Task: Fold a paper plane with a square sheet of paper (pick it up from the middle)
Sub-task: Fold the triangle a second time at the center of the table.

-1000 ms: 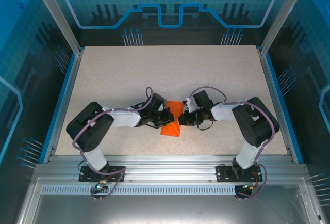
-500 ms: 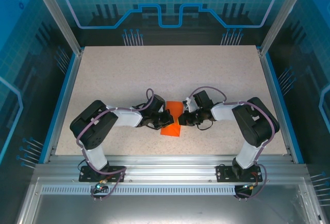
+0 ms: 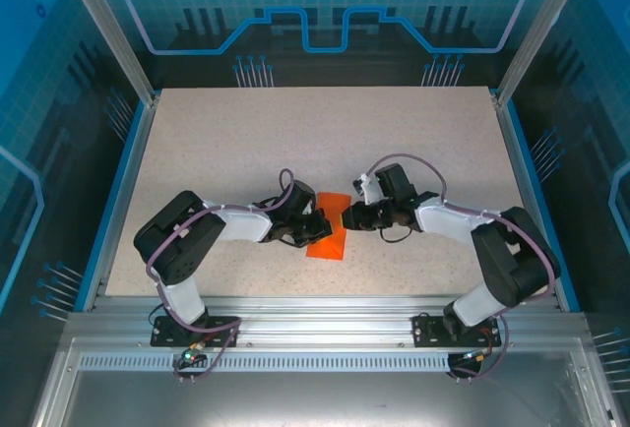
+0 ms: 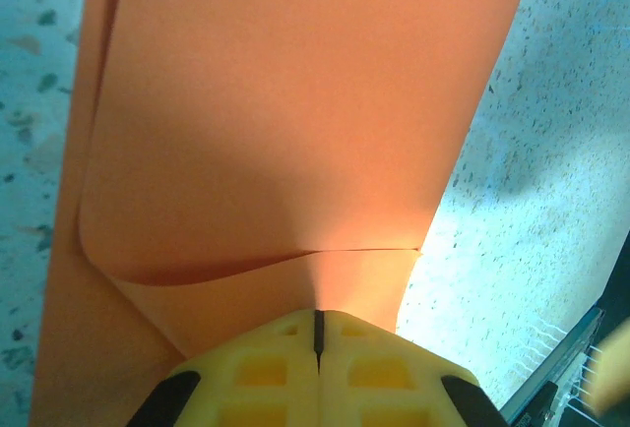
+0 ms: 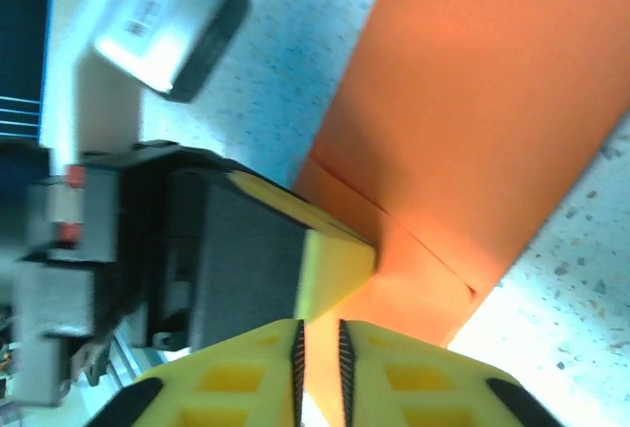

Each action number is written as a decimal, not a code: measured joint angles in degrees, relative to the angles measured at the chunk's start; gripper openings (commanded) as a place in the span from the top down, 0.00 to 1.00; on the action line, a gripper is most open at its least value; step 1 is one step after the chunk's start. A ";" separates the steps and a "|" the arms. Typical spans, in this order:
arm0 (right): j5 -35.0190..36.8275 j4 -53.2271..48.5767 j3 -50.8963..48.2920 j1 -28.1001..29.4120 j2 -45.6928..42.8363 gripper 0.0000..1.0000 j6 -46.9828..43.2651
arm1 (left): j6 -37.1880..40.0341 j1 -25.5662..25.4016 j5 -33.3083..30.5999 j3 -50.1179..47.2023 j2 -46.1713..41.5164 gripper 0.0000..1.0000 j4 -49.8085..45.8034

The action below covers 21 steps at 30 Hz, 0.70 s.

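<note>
The square sheet of paper [image 3: 332, 240], folded into a smaller creased shape, is seen lying just toward 6 o'clock of the middle of the tabletop [image 3: 325, 142]. Its 9 o'clock edge is pinched by the left gripper [image 3: 315, 229], whose fingers are pressed together. The 2 o'clock corner lies free of the right gripper [image 3: 350, 218].

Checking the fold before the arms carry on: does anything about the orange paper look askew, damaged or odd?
Yes. In the left wrist view, the upper layer of the paper bows up off the layer beneath it near the left gripper, curling at its corner instead of lying flat. No tear shows.
</note>
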 measured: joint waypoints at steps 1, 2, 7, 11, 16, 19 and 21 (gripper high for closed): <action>-0.17 0.02 0.00 0.31 -0.26 0.89 0.31 | 0.00 0.00 0.00 0.00 0.02 1.00 -0.02; -0.39 0.00 -0.07 0.70 -0.26 0.90 0.59 | 0.00 0.00 0.00 0.00 0.02 1.00 -0.02; -1.16 0.02 -1.49 4.66 0.37 0.91 2.23 | 0.00 0.00 0.00 0.00 0.00 1.00 -0.02; -2.08 0.68 -1.62 7.10 3.04 0.90 3.26 | 0.00 0.00 0.00 0.00 0.00 1.00 -0.02; -2.43 0.85 -1.57 9.22 6.93 0.90 3.89 | 0.00 0.00 0.00 0.00 0.00 1.00 -0.02; -2.21 0.81 -1.33 9.33 8.50 0.90 4.20 | 0.02 0.00 0.00 0.00 0.00 1.00 -0.02; -2.19 0.79 -1.05 9.33 8.85 0.90 4.39 | 0.02 0.00 0.00 0.00 0.00 1.00 -0.02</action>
